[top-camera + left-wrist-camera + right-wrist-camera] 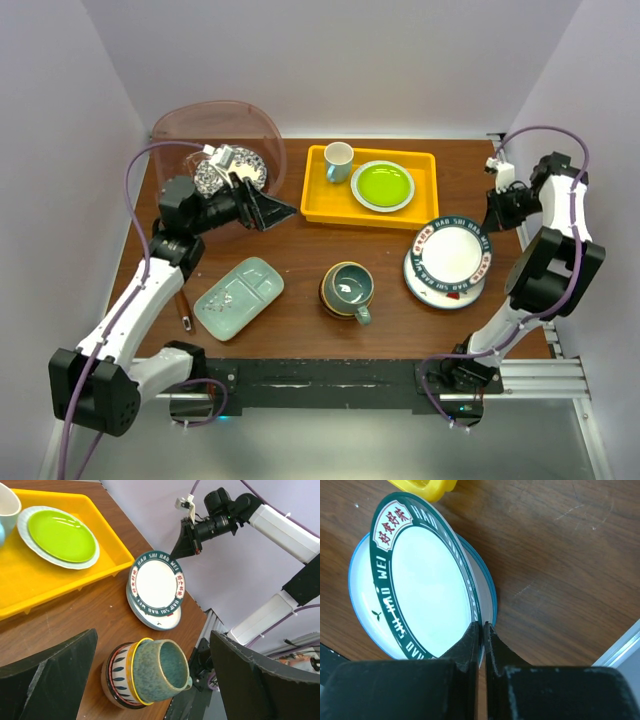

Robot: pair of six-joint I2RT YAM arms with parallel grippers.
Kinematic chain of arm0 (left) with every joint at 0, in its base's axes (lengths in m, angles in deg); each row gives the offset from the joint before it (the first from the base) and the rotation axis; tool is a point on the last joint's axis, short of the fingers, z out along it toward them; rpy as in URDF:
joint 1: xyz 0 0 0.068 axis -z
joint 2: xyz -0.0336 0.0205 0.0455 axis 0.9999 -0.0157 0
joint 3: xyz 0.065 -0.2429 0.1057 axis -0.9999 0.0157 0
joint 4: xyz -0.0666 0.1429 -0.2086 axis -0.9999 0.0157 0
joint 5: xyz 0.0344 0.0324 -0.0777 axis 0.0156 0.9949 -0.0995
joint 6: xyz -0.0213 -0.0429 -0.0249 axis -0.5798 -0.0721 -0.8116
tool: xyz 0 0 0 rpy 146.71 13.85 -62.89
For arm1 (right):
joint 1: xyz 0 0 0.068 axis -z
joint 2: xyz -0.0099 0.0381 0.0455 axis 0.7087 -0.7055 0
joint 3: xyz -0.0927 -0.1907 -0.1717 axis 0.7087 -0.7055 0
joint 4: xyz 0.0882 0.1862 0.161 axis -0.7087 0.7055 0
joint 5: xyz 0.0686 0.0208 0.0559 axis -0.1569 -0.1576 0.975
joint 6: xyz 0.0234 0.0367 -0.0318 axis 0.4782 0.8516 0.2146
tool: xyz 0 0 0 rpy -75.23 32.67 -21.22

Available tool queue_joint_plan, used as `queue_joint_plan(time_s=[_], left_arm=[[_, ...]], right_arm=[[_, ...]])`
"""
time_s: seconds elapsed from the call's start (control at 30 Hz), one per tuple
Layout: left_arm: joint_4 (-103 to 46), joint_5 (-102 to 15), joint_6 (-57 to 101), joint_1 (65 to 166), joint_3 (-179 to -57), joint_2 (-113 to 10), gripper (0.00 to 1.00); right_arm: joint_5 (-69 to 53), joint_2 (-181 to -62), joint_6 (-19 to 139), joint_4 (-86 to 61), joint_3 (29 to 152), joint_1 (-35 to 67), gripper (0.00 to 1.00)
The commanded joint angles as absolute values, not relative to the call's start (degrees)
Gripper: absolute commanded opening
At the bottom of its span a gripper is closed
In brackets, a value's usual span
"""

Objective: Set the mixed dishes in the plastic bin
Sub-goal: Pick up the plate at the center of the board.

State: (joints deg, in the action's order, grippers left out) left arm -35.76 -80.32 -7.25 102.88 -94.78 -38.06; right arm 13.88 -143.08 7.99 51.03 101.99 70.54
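**Item: top plate [427, 590], right side of table [300, 250].**
Round, shallow and glossy white, with a dark green rim band carrying white letters and red panels. It looks like glazed ceramic or melamine, hard and slick. It sits tilted on the lower plate [362, 585], which is blue-rimmed and lies flat. Its right edge is raised and its left edge rests on that plate.

**Right gripper [482, 630]:** clenched on the top plate's thin rim at the right edge, fingertips pinched nearly together.

**Left gripper [272, 210]:** released, jaws wide and holding nothing. It is at the far left, just beside the bin [240, 115].

**Bin:** far-left corner. It is a deep translucent pinkish tub with rounded corners, and a patterned dish [255, 170] is already inside it.

**Left to load:**
- Both plates on the right.
- Teal speckled mug [160, 672], nested in striped bowls [117, 680] at near centre.
- Pale green divided tray [238, 297], near left.

**Risks, as judged:**
- The grip is a narrow edge pinch on a slick rim. The plate's weight hangs well off the fingers, so it may pivot or slip during the lift.
- The dragging left edge could shove the lower plate towards the mug.
- The bin is the full table width away. The carry passes over the yellow tray [318, 200] or the mug stack, and the left arm is moving by the bin, so a collision or a drop onto crockery is possible.
- A hard release could chip the plate against the dish inside.
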Motion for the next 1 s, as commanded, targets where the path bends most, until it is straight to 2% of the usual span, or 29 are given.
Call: queue_joint_plan(time_s=[0.0,0.23,0.4,0.77,0.97], left_arm=[[-40.57,-79.21,-8.73,106.67,-95.07,-39.58,1.00],[-41.79,-76.14,-7.76,113.70,-98.15,-44.75,1.00],[-41.45,-73.77,-4.43,120.37,-104.55,-50.64,1.00],[-38.81,-69.11,12.53,131.55,-125.99,-74.63,0.99],[-45.74,-66.99,21.59,133.57,-130.05,-84.22,0.99]], right_arm=[[15.67,-139.17,7.06,53.13,105.36,70.45,0.00],[15.67,-133.64,7.32,52.61,105.46,70.45,0.00],[15.76,-129.95,7.59,52.08,105.98,70.45,0.00],[15.50,-124.94,7.76,51.20,106.42,70.36,0.00],[16.37,-122.65,6.45,51.29,106.51,69.83,0.00]])
